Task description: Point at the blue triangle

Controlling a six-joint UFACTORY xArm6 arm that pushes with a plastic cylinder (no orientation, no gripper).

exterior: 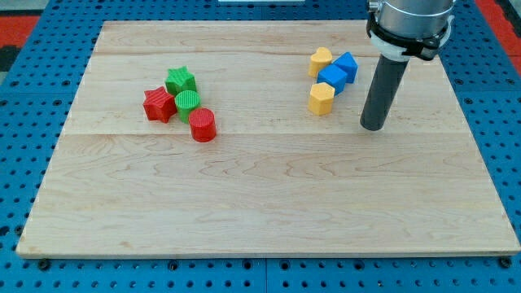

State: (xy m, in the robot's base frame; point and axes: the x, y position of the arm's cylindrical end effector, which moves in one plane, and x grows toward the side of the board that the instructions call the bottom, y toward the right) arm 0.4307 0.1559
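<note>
The blue triangle [348,64] lies near the view's top right, touching a blue cube-like block [331,77] at its lower left. A yellow block [321,60] sits left of them and another yellow block [321,98] below. My tip [373,125] rests on the board right of and below the blue triangle, clear of all blocks.
A cluster at the view's left holds a green star [181,80], a red star [159,104], a green round block [188,102] and a red cylinder [203,125]. The wooden board [260,203] lies on a blue pegboard surface.
</note>
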